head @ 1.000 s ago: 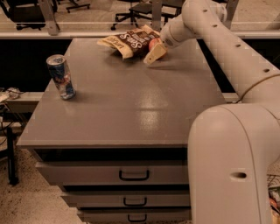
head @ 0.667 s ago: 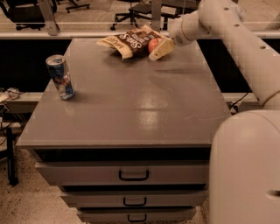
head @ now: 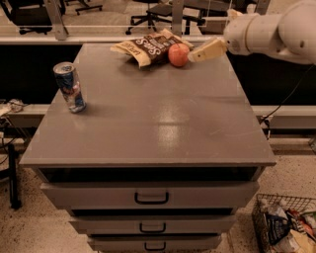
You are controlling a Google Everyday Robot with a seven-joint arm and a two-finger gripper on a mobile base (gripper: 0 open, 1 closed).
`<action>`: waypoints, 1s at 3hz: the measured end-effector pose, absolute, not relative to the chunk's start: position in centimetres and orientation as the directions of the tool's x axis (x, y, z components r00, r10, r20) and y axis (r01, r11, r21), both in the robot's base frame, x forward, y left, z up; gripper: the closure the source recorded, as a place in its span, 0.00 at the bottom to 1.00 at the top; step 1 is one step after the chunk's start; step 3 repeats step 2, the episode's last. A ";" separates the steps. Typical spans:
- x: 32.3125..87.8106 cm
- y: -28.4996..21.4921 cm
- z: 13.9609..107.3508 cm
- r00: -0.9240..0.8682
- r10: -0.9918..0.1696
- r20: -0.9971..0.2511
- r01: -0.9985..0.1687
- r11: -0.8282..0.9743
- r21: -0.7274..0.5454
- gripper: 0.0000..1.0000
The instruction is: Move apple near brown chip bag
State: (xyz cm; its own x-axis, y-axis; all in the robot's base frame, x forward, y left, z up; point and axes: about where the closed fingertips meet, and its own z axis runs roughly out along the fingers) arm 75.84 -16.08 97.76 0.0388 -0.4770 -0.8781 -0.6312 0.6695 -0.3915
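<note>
1. Nearest, lower right: a wire basket (head: 258,217) holding packets is being seen on the floor beside the cabinet.
2. Drawer fronts (head: 151,197) are being shown stacked below the grey cabinet top (head: 163,123), each with a dark handle.
3. Left side of the top: a blue, red and silver drink can (head: 69,86) is being observed upright, well apart from the other items.
4. Far edge of the top: the apple (head: 178,54) is being supported by the surface, touching or just beside the right end of the brown chip bag (head: 145,47), which is lying flat.
5. The gripper (head: 193,56) is being held at the apple's right side, its tan tip just beside the fruit. Contact cannot be told. It is fully opened, and nothing is being gripped.
6. The white arm (head: 266,32) is being extended in from the upper right.
7. Farthest: office chairs (head: 148,12) are being seen beyond the cabinet.
</note>
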 end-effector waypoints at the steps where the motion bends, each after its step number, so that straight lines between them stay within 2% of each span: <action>1: 71.0 -19.0 99.0 0.073 -0.467 -0.881 -0.545 0.722 -0.427 0.00; 2: 68.0 -23.0 98.6 0.059 -0.468 -0.882 -0.483 0.759 -0.436 0.00; 3: 68.0 -23.0 98.6 0.059 -0.468 -0.882 -0.483 0.759 -0.436 0.00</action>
